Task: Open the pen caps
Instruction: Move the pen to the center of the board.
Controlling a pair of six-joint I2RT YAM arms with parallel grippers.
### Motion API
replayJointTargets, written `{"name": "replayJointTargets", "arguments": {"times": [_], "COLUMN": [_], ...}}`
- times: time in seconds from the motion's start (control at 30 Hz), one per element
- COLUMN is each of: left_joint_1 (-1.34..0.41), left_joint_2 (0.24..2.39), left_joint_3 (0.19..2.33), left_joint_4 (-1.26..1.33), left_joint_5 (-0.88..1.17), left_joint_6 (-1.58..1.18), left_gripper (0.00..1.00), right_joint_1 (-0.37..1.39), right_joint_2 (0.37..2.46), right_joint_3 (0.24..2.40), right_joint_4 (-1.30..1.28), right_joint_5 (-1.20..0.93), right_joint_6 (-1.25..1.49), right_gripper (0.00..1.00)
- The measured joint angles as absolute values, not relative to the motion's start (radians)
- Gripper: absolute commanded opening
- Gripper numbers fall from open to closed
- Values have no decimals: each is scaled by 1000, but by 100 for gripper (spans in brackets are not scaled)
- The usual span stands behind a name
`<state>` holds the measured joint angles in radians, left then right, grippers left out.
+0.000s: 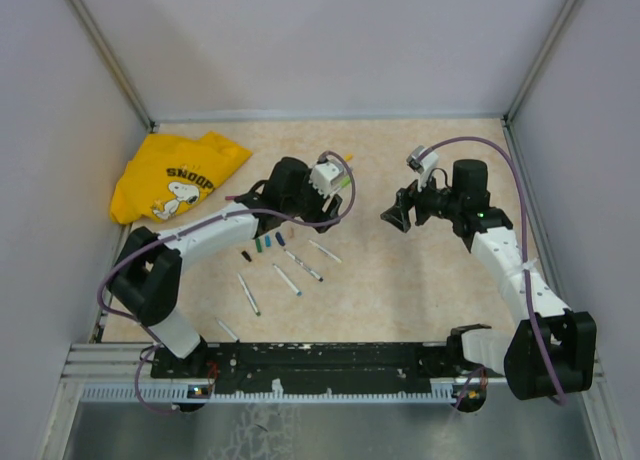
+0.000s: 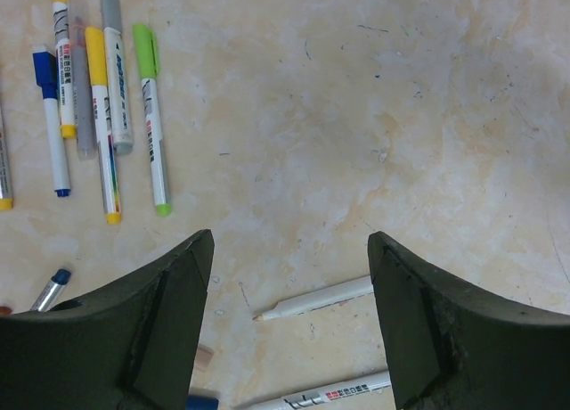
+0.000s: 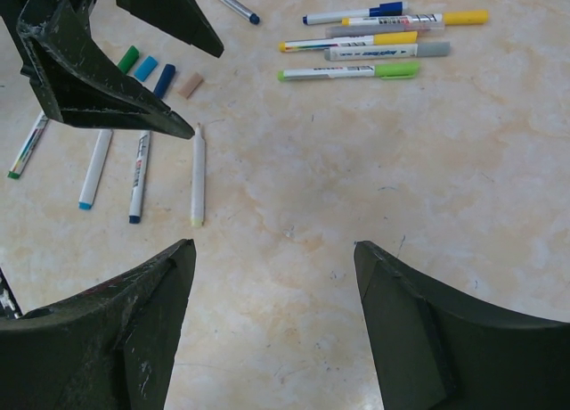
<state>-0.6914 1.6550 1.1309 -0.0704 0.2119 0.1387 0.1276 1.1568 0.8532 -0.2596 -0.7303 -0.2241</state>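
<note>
From above, the left gripper (image 1: 318, 212) and right gripper (image 1: 393, 213) hover empty with jaws apart, and loose caps (image 1: 264, 246) lie at 7 o'clock of the left one. In the left wrist view the capped pens (image 2: 102, 107) lie at 10 o'clock, their long axes running 12-to-6, with the green cap (image 2: 145, 49) at the 12 end. In the right wrist view they sit far off at 1 o'clock, axes running 9-to-3, so the left arm looks nearer.

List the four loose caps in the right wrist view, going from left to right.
green cap → light blue cap → dark blue cap → tan cap
</note>
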Motion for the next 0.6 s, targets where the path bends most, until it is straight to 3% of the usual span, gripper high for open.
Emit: {"name": "replayJointTargets", "arguments": {"times": [0.6], "left_joint_1": [-683], "left_joint_2": [1703], "left_joint_3": [1187], "left_joint_4": [-110], "left_joint_5": [220], "left_joint_6": [165], "left_gripper": [75], "right_joint_1": [128], "right_joint_2": [1157], "right_joint_3": [853], "right_joint_4": [-259], "right_joint_5": [-742], "right_joint_6": [-220], "right_gripper": [73]}}
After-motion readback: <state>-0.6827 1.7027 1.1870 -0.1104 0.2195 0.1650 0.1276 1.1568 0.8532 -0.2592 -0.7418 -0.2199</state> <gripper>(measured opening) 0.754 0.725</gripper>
